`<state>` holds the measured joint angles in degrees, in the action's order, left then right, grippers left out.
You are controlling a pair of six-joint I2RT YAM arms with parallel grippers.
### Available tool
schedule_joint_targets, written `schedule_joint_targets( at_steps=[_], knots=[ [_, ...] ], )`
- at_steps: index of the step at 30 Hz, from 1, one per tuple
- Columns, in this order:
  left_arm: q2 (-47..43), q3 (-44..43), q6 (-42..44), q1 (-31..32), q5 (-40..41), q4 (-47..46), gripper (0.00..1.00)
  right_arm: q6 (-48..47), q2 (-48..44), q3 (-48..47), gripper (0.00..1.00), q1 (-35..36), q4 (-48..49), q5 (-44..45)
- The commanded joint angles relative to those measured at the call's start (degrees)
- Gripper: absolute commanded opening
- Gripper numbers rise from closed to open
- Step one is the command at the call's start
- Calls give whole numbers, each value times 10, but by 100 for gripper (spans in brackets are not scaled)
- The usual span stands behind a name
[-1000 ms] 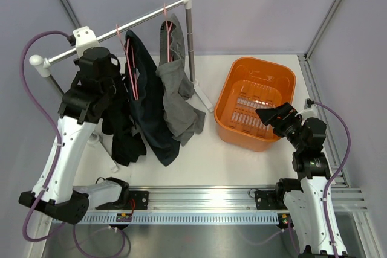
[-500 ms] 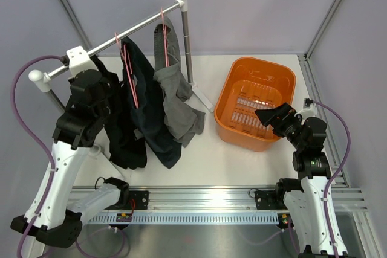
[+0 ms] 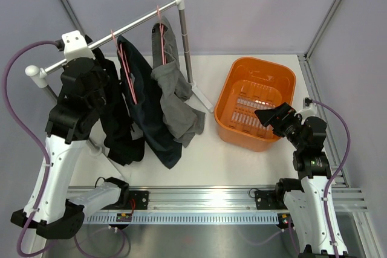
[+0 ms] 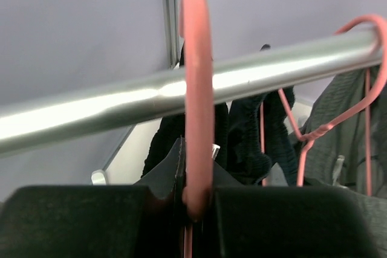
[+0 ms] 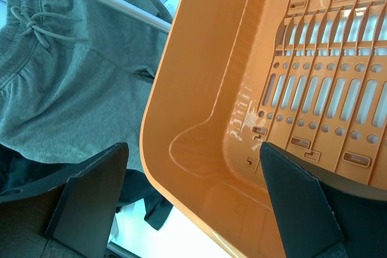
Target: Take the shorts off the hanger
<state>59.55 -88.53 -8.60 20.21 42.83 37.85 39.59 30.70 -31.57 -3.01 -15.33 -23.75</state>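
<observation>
Three pairs of shorts hang on pink hangers from a silver rail (image 3: pixel 136 24): black (image 3: pixel 121 134) at the left, dark navy (image 3: pixel 151 119) in the middle, mid-grey (image 3: pixel 181 107) at the right. My left gripper (image 3: pixel 89 69) is up at the rail's left part, above the black shorts. In the left wrist view it (image 4: pixel 196 206) is shut on the pink hanger hook (image 4: pixel 196 77), which loops over the rail (image 4: pixel 109 107). My right gripper (image 3: pixel 269 115) is open and empty over the orange basket's near-right part; it also shows in the right wrist view (image 5: pixel 193 194).
The orange basket (image 3: pixel 230 98) stands at the right, empty inside (image 5: pixel 199 89). The rack's upright post (image 3: pixel 186 40) and foot stand between the shorts and the basket. The grey shorts (image 5: pixel 66 89) hang close to the basket's left wall. Frame posts stand at the back corners.
My left gripper has moved left and up with the hook in it. The rail and the tops of the hanging shorts have shifted left. The right arm has not moved.
</observation>
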Motion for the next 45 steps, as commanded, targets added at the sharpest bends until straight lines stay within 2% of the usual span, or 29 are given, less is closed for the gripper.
schedule_joint_targets(
  at_steps=[1,4,7,13,17,25,31,36,38,40,44,45],
  knots=[
    [2,-44,1,2,-20,-11,0,-15,-2,-26,100,-2,-2,-17],
    [-15,-24,-47,2,-44,36,0,-17,-1,-26,99,-2,-4,-18],
    [-69,55,-82,2,-63,35,0,-17,-2,-28,99,-2,-3,-24],
    [-123,146,-112,11,-153,57,0,-21,1,-32,99,-2,-5,-29],
    [-131,165,-107,53,-214,56,0,-21,2,-33,99,-2,-3,-29],
    [-88,138,-61,142,-298,71,0,-44,18,-74,99,-2,-28,-35],
    [-42,87,-27,250,-307,89,0,-75,43,-129,99,-2,-64,-81],
    [1,20,22,347,-361,112,0,-108,64,-175,99,-2,-100,-104],
    [10,3,34,364,-367,111,0,-113,76,-187,99,-2,-106,-112],
    [28,-25,40,367,-352,110,0,-116,88,-206,100,-1,-112,-133],
    [82,-85,37,364,-215,131,0,-102,110,-220,100,1,-102,-159],
    [98,-101,34,359,-208,140,0,-100,111,-223,99,5,-101,-159]
  ],
)
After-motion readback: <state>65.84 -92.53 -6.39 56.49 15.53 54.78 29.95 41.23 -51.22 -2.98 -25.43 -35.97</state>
